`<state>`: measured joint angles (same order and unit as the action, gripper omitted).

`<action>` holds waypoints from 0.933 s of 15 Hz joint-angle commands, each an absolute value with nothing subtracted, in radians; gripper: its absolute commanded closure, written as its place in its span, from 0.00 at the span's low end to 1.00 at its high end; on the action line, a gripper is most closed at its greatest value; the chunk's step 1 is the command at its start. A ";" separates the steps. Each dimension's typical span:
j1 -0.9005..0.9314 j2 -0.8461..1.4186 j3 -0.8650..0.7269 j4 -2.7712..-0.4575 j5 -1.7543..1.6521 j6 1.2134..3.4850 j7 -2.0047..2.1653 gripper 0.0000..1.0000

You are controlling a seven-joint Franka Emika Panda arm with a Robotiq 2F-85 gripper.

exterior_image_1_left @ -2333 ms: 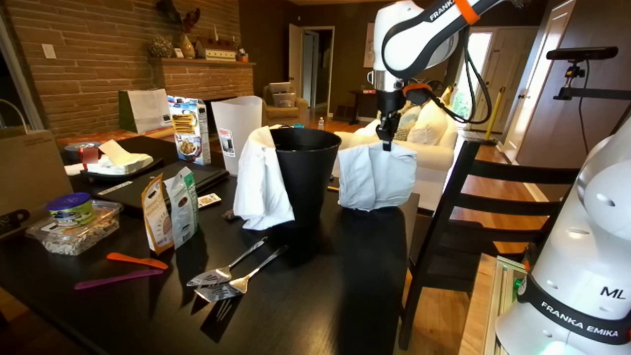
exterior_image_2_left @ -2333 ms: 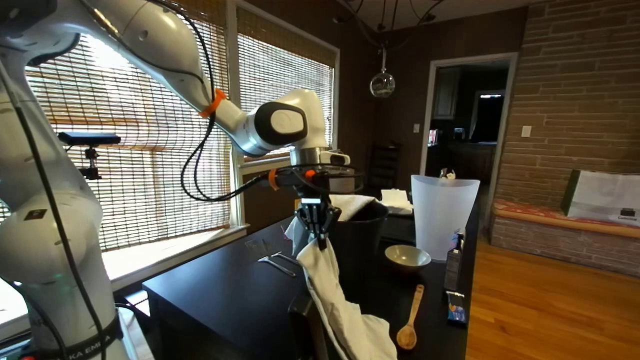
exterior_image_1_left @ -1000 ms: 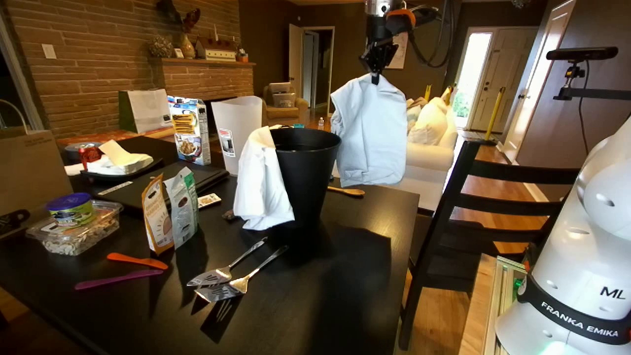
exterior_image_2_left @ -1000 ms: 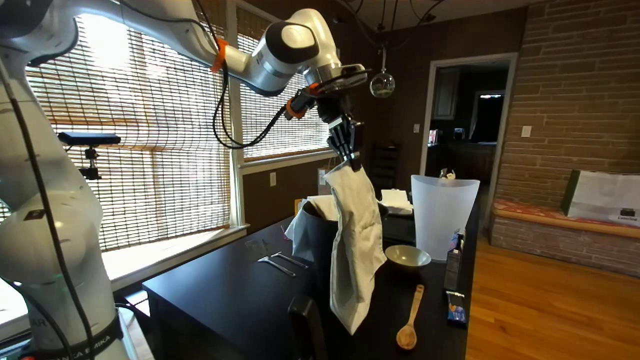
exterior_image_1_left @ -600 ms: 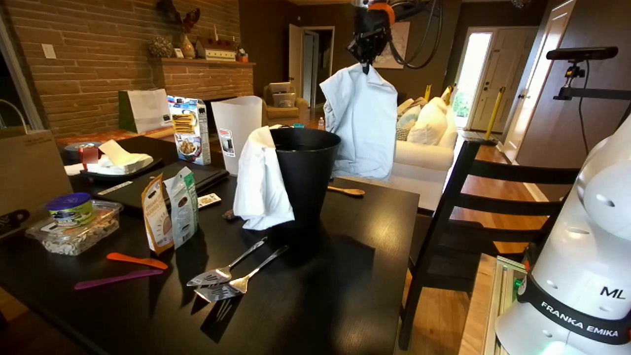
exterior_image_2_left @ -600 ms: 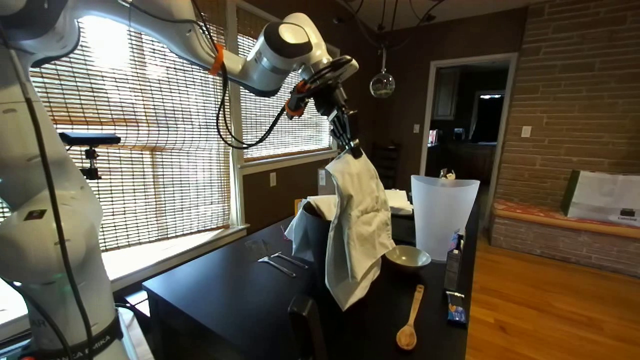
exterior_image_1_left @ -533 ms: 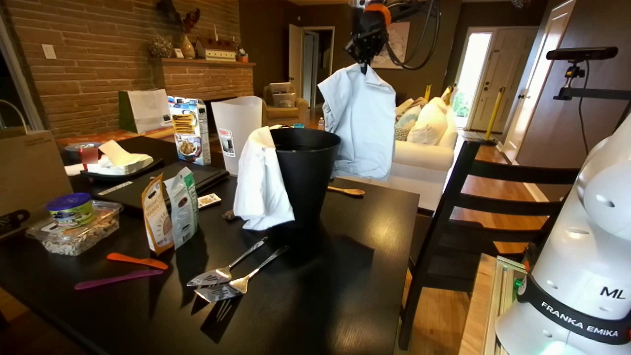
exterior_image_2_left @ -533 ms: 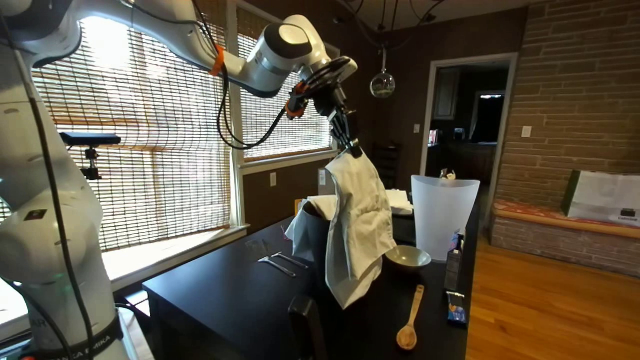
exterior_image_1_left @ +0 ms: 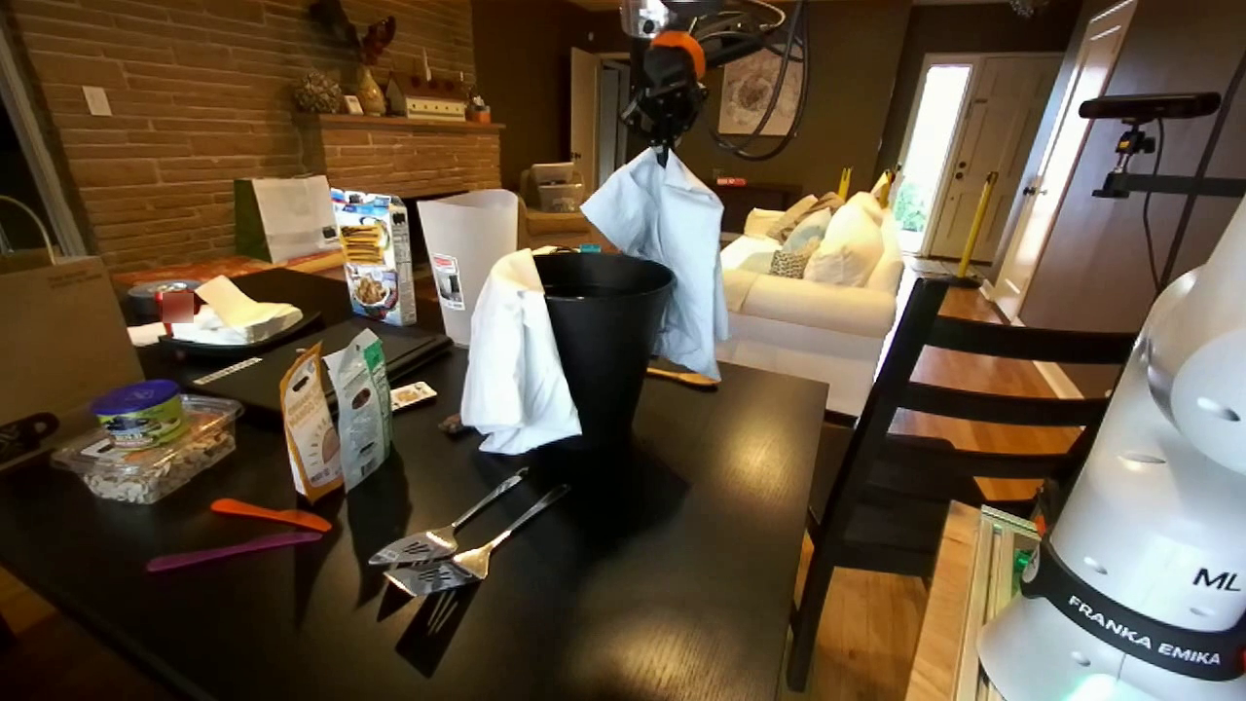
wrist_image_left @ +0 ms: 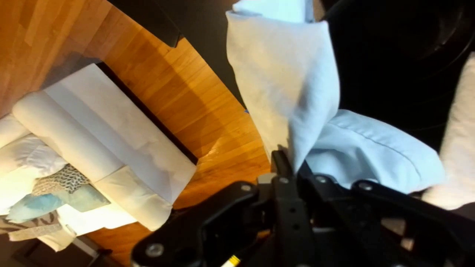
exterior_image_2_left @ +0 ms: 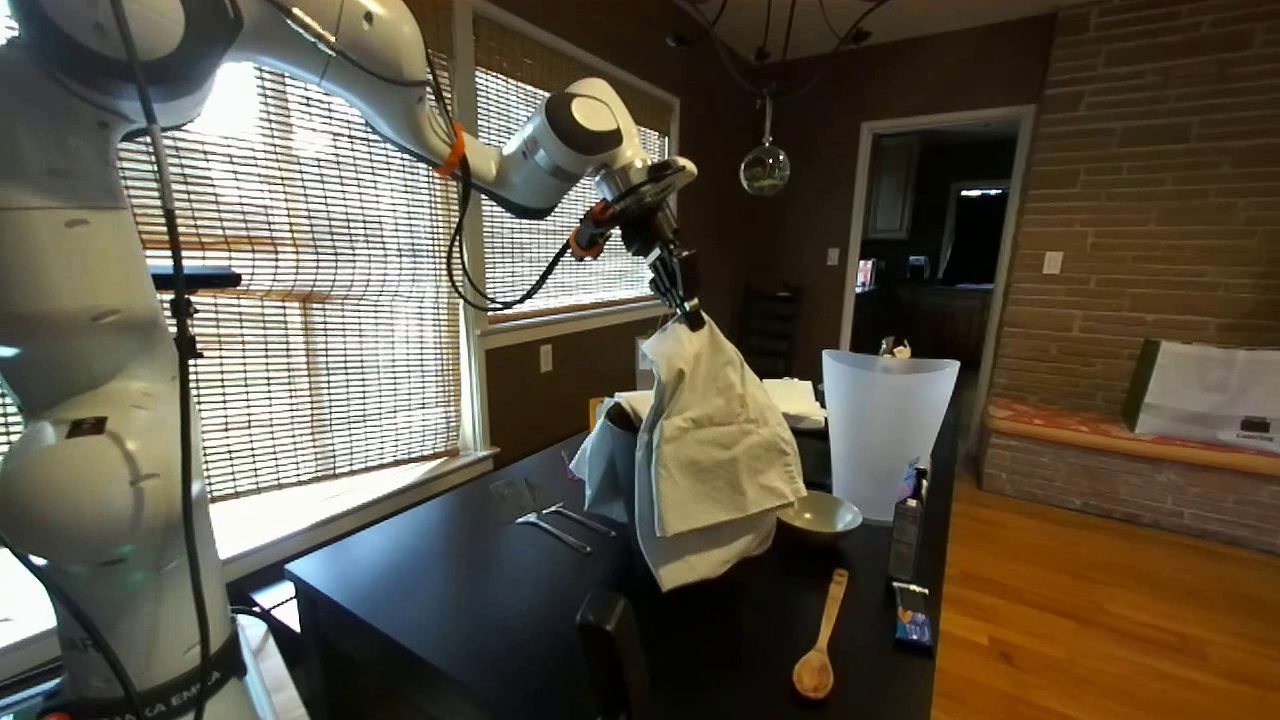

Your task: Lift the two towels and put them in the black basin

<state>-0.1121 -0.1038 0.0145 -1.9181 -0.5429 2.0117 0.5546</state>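
Clenched, and it has cloth! In the wrist view the pincer (wrist_image_left: 291, 163) brings its tips almost together, just a gathered fold of one white towel (wrist_image_left: 285, 66) squeezed between them, the fabric narrowing to a pinch right where they meet. Up in the air it is, in both exterior views well above the rim of the black basin (exterior_image_1_left: 608, 350), and the towel drops from that single grip, flaring wide toward its lower end! Where over the table (exterior_image_1_left: 740, 487)? Beside the basin, on the side toward the far right corner as an exterior view shows it, with a chair (exterior_image_1_left: 1012, 407) just past the right edge. Does the hanging cloth touch the basin's wall? Cannot tell from these angles. And the second towel (exterior_image_1_left: 521, 370)? Slung over the rim, away from that corner, most of it down the outside, the top lapping over the lip of the upright basin. In an exterior view the held towel covers much of the basin and part of a shallow bowl (exterior_image_2_left: 825, 515) too; a wooden spoon (exterior_image_2_left: 816, 665) lies near the table's right edge there, well apart from the pincer.
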 commanded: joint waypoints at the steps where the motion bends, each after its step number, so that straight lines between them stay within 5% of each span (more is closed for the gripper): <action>1: -0.080 -0.048 0.006 -1.881 -0.475 2.062 0.514 0.99; 14: -0.061 0.044 -0.013 -1.905 -0.200 2.217 0.175 0.99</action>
